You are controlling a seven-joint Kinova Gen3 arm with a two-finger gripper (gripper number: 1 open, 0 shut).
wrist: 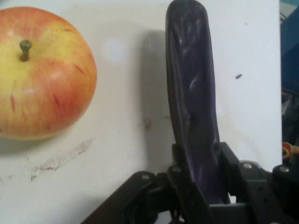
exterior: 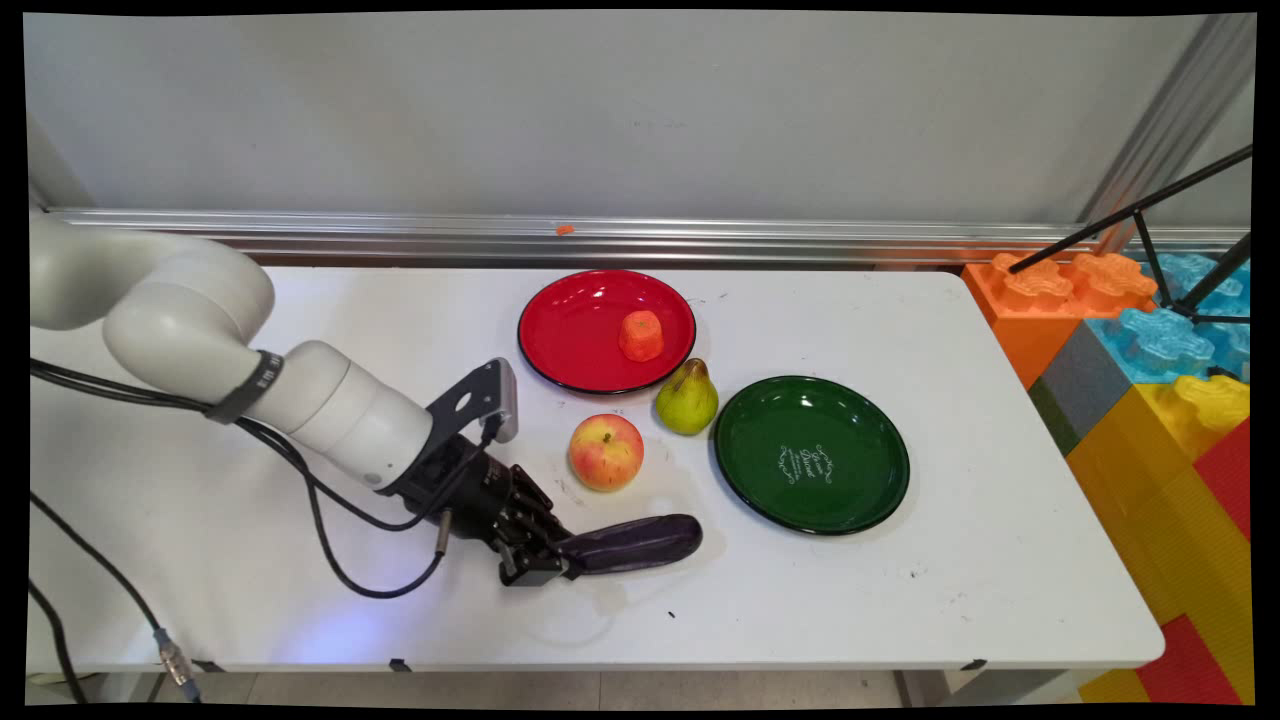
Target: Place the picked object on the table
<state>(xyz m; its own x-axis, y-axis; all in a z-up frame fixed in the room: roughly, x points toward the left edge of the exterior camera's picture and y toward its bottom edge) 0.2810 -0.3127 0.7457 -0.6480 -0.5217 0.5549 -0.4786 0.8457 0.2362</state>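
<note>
My black gripper [exterior: 565,560] is low over the table's near middle, shut on the stem end of a dark purple eggplant [exterior: 632,541]. In the hand view the eggplant [wrist: 191,107] runs up from between the fingers [wrist: 180,179], lying along the white table. A red-yellow apple [exterior: 606,451] sits just beyond the eggplant; it fills the hand view's upper left [wrist: 42,74]. A green-yellow pear [exterior: 687,398] stands upright between the red plate [exterior: 570,330] and the green plate [exterior: 860,470]. A small orange fruit [exterior: 641,335] rests on the red plate.
Large coloured toy blocks [exterior: 1150,400] are stacked off the table's right end, with a black tripod [exterior: 1160,260] above them. A metal rail [exterior: 600,238] runs along the wall behind the table. Black cables [exterior: 330,540] hang from the arm at the left.
</note>
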